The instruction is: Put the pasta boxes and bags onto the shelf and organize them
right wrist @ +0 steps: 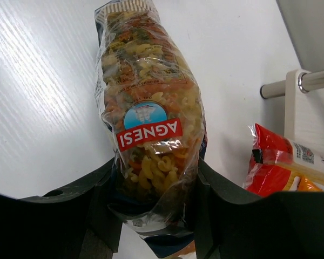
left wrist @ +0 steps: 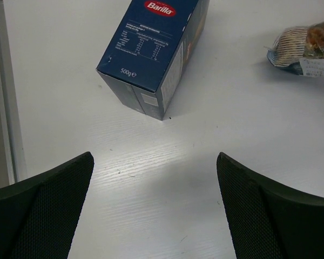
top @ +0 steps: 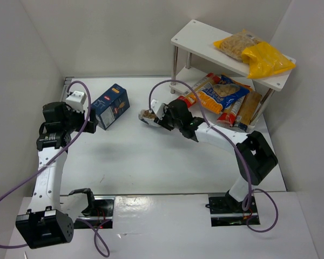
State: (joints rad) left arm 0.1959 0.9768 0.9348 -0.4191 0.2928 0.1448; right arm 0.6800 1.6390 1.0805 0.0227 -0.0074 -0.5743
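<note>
Top external view: the shelf [top: 205,39], white with thin silver legs, stands at the far right corner of the table [top: 151,156].
Upper board: two yellow bags [top: 267,59] lie side by side.
Lower board: blue-orange bags [top: 224,96] and red-ended packets overlap.
Box: the pasta box [top: 110,105], dark blue with a red oval logo, lies near the far left corner.
Held packet: the clear bag [right wrist: 148,108] is crinkly, filled with tan, green and orange curls, and carries a blue disc and a red band. It is mid-table, toward the far edge.
Right pincer [right wrist: 154,183]: clamped on the clear bag's end.
Left pincer [left wrist: 155,157]: spread wide with nothing between, just short of the pasta box.
</note>
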